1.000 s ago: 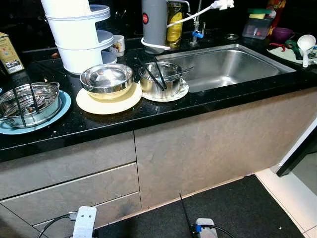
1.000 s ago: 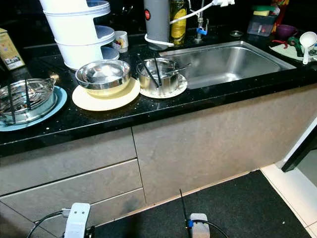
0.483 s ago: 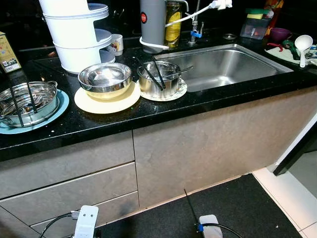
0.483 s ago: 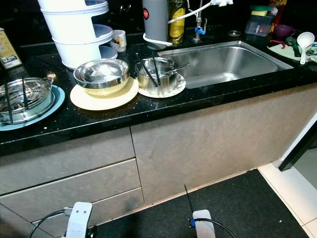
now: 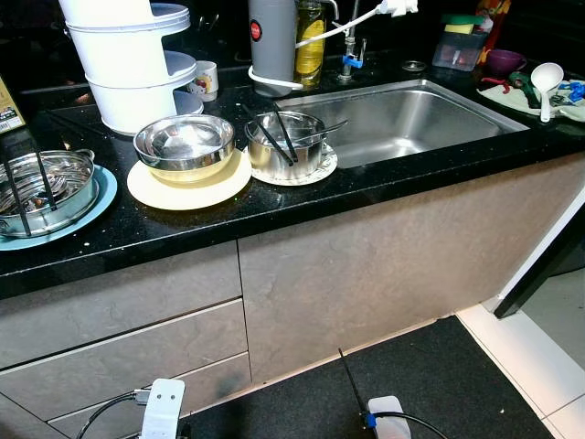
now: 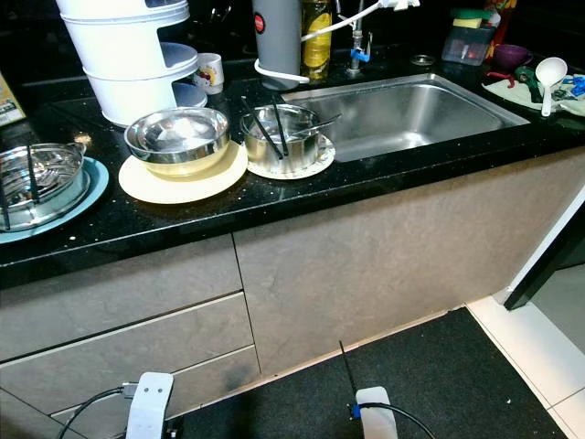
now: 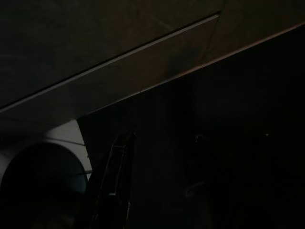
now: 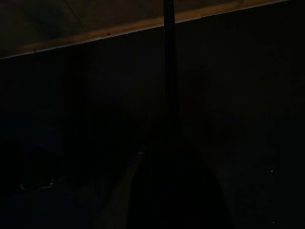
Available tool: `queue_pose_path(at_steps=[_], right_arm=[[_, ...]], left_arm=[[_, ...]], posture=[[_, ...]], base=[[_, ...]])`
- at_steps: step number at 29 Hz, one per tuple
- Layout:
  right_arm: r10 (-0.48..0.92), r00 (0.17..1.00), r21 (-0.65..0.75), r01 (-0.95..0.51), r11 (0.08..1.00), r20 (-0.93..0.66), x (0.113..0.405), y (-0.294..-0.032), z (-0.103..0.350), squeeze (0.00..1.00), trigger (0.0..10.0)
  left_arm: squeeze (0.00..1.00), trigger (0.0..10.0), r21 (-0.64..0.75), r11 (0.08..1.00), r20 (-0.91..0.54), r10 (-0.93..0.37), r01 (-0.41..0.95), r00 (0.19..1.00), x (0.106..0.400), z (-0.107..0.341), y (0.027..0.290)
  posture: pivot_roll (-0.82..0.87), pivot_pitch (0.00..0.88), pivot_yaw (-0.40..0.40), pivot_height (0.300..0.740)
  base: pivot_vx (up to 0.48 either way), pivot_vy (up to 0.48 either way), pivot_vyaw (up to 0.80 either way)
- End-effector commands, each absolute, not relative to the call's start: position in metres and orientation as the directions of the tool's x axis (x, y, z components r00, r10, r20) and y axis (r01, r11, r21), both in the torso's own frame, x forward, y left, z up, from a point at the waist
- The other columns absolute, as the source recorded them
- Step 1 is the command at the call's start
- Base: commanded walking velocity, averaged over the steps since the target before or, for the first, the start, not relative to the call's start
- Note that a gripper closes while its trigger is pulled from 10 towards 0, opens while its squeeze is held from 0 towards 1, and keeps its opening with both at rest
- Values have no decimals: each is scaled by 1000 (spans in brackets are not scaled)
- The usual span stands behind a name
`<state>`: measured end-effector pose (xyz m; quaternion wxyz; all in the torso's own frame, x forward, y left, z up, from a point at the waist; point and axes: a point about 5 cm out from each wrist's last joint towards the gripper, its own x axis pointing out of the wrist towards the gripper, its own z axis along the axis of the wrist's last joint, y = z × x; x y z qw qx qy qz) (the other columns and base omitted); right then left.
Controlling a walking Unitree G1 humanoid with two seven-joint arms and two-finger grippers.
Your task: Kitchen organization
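Across the black countertop (image 5: 302,197), the whole view has drifted slightly since a second ago, a camera shift; the dishes sit as they did. A steel bowl (image 5: 184,143) rests on a cream plate (image 5: 187,181), beside a steel pot (image 5: 285,144) with black utensils (image 5: 274,135), left of the sink (image 5: 411,119). Another steel pot (image 5: 41,187) on a blue plate (image 5: 64,221) is cut off at the frame edge. Both wrist views are nearly black; the left gripper (image 7: 114,191) and right gripper (image 8: 169,157) hang by the cabinet, their finger spacing impossible to tell.
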<state>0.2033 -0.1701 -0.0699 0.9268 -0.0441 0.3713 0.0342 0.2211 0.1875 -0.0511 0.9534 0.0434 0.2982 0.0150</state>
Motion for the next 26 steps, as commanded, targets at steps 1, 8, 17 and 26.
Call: queue_pose_path(at_steps=[1,8,17,26], right_arm=[[43,704,-18,-79,997,-709,196,-167,-74,0,10000],[79,692,25,-88,996,-718,194,-161,-76,0,10000],[60,693,-7,-94,996,-719,194,-164,-76,0,10000],[73,681,-6,-112,994,-729,193,-160,-77,0,10000]], left_arm=[[0,10000,82,996,-593,30,23,805,216,-55,185],[0,10000,95,995,-608,47,14,793,215,-57,187],[0,10000,120,992,-599,39,41,800,214,-57,180],[0,10000,115,993,-600,71,-2,797,213,-57,187]], posture=[[-69,174,-3,740],[-57,176,-6,740],[-32,175,-26,740],[-17,160,-37,740]], base=[[0,0,0],[0,0,0],[0,0,0],[0,0,0]])
